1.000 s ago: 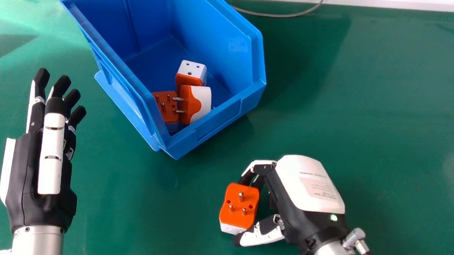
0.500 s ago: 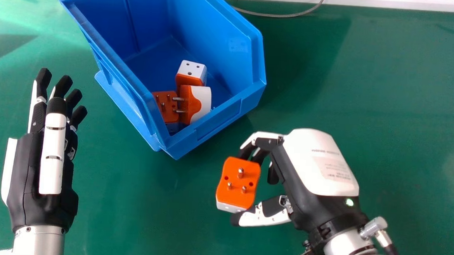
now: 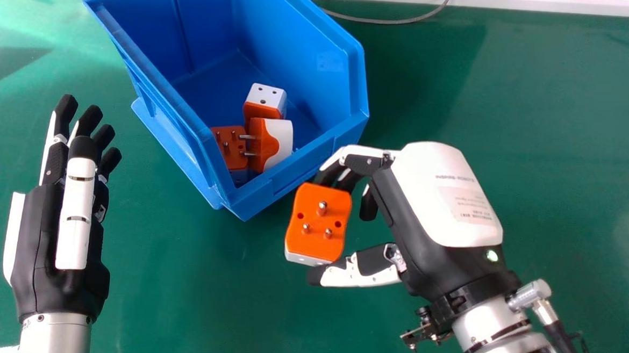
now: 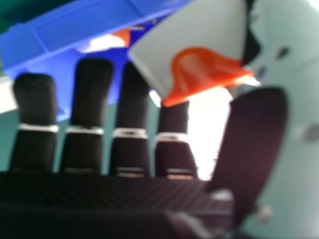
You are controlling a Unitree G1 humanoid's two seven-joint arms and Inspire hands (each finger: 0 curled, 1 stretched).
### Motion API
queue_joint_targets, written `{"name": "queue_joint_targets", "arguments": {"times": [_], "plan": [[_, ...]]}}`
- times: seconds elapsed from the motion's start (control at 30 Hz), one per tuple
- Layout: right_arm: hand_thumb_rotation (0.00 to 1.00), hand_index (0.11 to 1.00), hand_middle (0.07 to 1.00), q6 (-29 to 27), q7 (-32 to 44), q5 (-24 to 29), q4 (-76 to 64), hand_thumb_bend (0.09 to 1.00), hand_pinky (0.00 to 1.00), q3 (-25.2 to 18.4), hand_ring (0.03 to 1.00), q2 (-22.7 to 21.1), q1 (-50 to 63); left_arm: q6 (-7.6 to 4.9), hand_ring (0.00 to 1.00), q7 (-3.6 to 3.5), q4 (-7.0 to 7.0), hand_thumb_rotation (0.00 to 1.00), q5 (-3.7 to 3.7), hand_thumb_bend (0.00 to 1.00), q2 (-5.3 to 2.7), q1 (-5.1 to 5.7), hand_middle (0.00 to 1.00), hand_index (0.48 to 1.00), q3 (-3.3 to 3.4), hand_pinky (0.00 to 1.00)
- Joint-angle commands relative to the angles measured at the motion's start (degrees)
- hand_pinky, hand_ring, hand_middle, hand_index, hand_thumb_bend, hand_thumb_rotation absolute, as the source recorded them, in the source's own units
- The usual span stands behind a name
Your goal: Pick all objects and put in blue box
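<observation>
Nearer the box [image 3: 270, 190] — right hand [image 3: 437, 199].

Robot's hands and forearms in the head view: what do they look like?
The left hand is black with white plates and black fingertips. The right hand matches, with a white back shell carrying small print and a green light near the wrist. Both forearms are silver; a metal connector with a dark cable sits at the right one.

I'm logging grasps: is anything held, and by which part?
The right hand holds a blocky, orange-and-white plug adapter by two opposite ends, between fingers and thumb, pins free.
</observation>
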Motion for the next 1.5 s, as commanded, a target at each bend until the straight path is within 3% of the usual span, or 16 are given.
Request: {"name": "queue_joint_targets", "arguments": {"times": [0.0,0.07,0.17,0.3,0.47,0.6,0.8,0.9,0.97,1.2,1.3,1.47], "plan": [[0.00,0.545,0.455,-1.98,-0.42,-0.21,-2.23,0.500,0.25,-0.69,0.370,1.10,-2.73,-1.11,0.95,-0.70,-0.56,0.79,0.08,0.44,0.45,0.09,0.96,0.970,0.01,0.94],[0.00,0.547,0.454,-2.53,-0.52,-0.14,-1.30,0.499,0.25,-0.84,0.368,1.60,-4.10,-1.29,0.95,-1.16,-0.29,0.79,-0.27,0.45,0.50,-0.01,0.96,0.971,0.05,0.94],[0.00,0.550,0.454,-2.20,0.18,-0.10,-0.29,0.499,0.25,-0.91,0.366,2.73,-6.58,-1.55,0.95,-1.28,-0.09,0.79,0.09,0.45,0.46,0.02,0.96,0.974,0.12,0.95],[0.00,0.551,0.456,-2.36,-0.12,0.08,1.77,0.499,0.24,-1.00,0.366,4.24,-10.37,-1.65,0.95,-1.56,0.10,0.79,-0.11,0.46,0.52,0.01,0.96,0.975,0.37,0.94],[0.00,0.552,0.452,-1.39,0.82,-0.44,4.37,0.498,0.24,-0.95,0.364,5.79,-15.10,-1.47,0.95,-1.14,-0.36,0.79,0.40,0.46,0.40,0.24,0.96,0.974,0.45,0.94],[0.00,0.549,0.450,-0.52,1.10,-1.07,7.71,0.499,0.24,-0.61,0.364,7.34,-19.27,-1.52,0.95,-1.04,-0.32,0.79,0.40,0.46,0.38,0.16,0.96,0.971,0.52,0.94],[0.00,0.552,0.450,-0.72,-1.92,-1.19,16.58,0.498,0.25,-0.46,0.363,9.68,-26.12,-1.51,0.95,-1.56,-0.32,0.79,-0.15,0.47,0.44,0.17,0.96,0.969,0.48,0.94],[0.00,0.553,0.451,-0.79,-3.95,-0.58,22.60,0.498,0.25,-0.61,0.362,11.03,-29.91,-1.73,0.95,-1.73,-0.06,0.79,-0.02,0.47,0.44,0.05,0.96,0.971,0.38,0.94],[0.00,0.548,0.455,-1.31,-5.66,0.33,27.04,0.500,0.26,-0.82,0.366,11.91,-32.45,-1.82,0.95,-2.19,0.21,0.79,-0.26,0.47,0.55,-0.07,0.96,0.972,0.29,0.94],[0.00,0.551,0.464,-1.74,-10.70,1.08,40.89,0.500,0.28,-0.31,0.365,14.27,-40.87,-3.03,0.96,-2.50,1.05,0.79,0.47,0.47,0.59,-0.32,0.97,0.974,0.20,0.95],[0.00,0.551,0.465,-1.80,-13.62,1.56,47.50,0.500,0.27,-0.11,0.366,15.83,-44.68,-2.66,0.96,-2.35,0.53,0.80,0.36,0.47,0.50,-0.09,0.97,0.974,0.04,0.95],[0.00,0.550,0.480,-1.96,-16.26,2.63,57.48,0.501,0.26,0.58,0.370,17.38,-50.71,-2.57,0.95,-2.07,0.13,0.81,0.91,0.47,0.57,0.18,0.96,0.969,-0.13,0.94]]}}
